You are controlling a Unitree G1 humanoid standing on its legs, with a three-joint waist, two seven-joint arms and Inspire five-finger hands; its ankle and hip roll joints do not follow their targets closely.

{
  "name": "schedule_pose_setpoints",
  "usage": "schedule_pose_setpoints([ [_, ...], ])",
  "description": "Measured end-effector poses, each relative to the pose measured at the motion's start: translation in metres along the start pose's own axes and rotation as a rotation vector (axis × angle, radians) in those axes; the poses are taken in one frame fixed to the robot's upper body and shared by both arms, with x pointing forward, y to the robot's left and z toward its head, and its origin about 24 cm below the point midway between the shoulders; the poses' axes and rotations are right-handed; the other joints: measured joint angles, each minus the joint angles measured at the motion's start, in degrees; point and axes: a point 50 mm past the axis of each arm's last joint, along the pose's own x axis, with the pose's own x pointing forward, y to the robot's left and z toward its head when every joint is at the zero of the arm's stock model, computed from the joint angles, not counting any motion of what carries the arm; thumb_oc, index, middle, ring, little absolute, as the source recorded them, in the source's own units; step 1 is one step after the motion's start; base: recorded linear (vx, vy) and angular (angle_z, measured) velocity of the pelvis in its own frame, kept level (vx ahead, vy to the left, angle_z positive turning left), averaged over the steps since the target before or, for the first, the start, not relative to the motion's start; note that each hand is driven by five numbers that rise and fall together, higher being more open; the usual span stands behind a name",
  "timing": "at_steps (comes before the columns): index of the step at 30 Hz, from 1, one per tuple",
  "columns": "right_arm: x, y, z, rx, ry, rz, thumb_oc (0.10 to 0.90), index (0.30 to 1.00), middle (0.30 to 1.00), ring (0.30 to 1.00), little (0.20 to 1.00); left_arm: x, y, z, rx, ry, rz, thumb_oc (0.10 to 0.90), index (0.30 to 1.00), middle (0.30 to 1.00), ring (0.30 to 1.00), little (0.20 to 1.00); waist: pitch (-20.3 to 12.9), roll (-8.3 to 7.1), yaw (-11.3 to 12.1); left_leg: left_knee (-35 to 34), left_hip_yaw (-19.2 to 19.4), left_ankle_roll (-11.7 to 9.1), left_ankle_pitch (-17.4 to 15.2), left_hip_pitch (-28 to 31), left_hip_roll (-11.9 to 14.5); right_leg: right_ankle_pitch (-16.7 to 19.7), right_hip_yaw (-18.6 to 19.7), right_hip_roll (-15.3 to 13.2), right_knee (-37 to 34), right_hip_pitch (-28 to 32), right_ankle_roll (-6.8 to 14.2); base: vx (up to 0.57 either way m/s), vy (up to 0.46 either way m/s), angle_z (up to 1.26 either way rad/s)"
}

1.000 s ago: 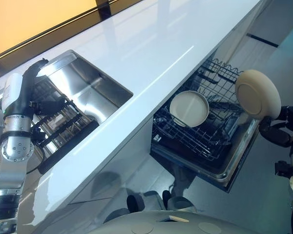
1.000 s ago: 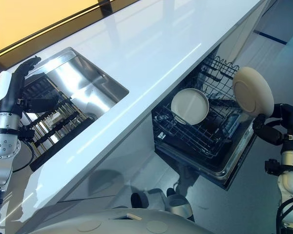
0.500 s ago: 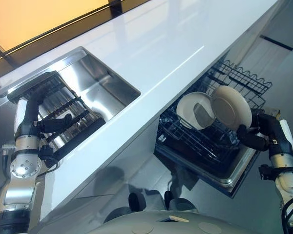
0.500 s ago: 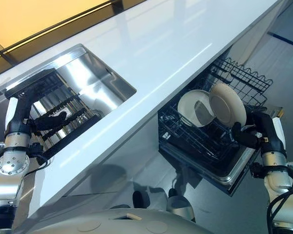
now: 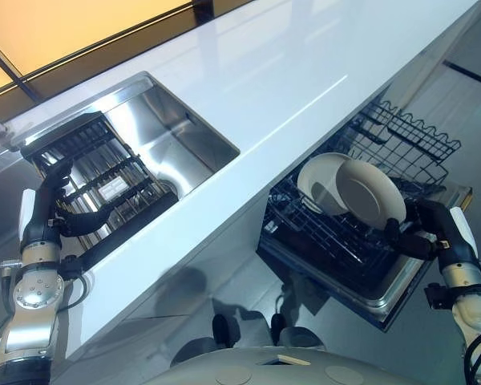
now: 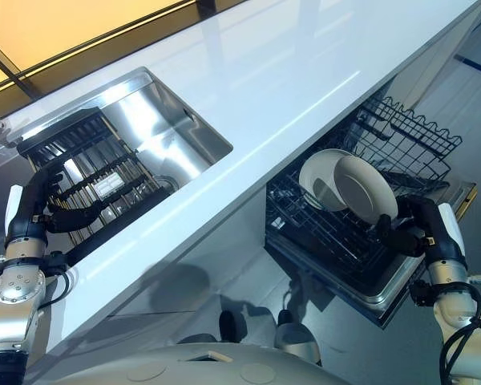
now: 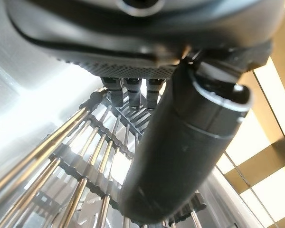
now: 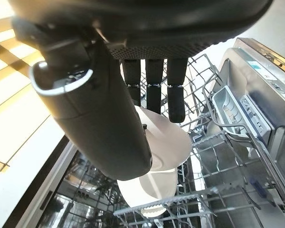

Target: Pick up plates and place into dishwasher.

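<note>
Lowered since before, the round cream plate [image 5: 372, 192] now hovers above another, right hand [image 5: 410, 239] still grasping to slot it upright in the black wire rack [image 5: 401, 140].

The tabletop [image 5: 248, 72] is glossy white with pale reflections. The sink [image 5: 172, 132] set in it is brushed silver steel, and the drying rack [image 5: 96, 180] over it is black with silver bars. The dishwasher rack [image 5: 385, 152] is black wire in a grid pattern. Two plates are cream-white: the held plate [image 5: 369, 192] and the racked plate [image 5: 317, 176]. The right hand [image 5: 421, 233] and left hand [image 5: 44, 216] are dark. A band of warm orange [image 5: 64, 20] runs beyond the tabletop.
</note>
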Motion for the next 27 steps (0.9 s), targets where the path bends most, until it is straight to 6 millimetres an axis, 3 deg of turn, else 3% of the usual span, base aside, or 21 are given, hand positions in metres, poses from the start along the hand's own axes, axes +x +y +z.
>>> schedule_pose_setpoints([
  [13,0.003,-0.002,0.029,-0.026,-0.163,0.028,0.1,0.3,0.3,0.3,0.2,0.004,-0.001,0.005,-0.011,-0.022,0.004,0.8,0.9,0.9,0.9,0.9,1.78,0.3,0.03,0.0,-0.3,-0.04,0.06,-0.23,-0.02,-0.01,-0.43,0.02,-0.51,0.08,0.01,0.0,-0.002,0.01],
  [27,0.002,0.028,0.032,0.001,-0.173,0.212,0.1,0.3,0.3,0.3,0.2,0.003,-0.001,0.008,-0.01,-0.033,0.001,0.8,0.9,0.9,0.9,0.9,2.18,0.19,0.45,0.01,-0.39,-0.13,0.0,-0.24,-0.04,-0.01,-0.64,0.03,-0.89,0.34,0.01,0.0,0.0,0.0],
])
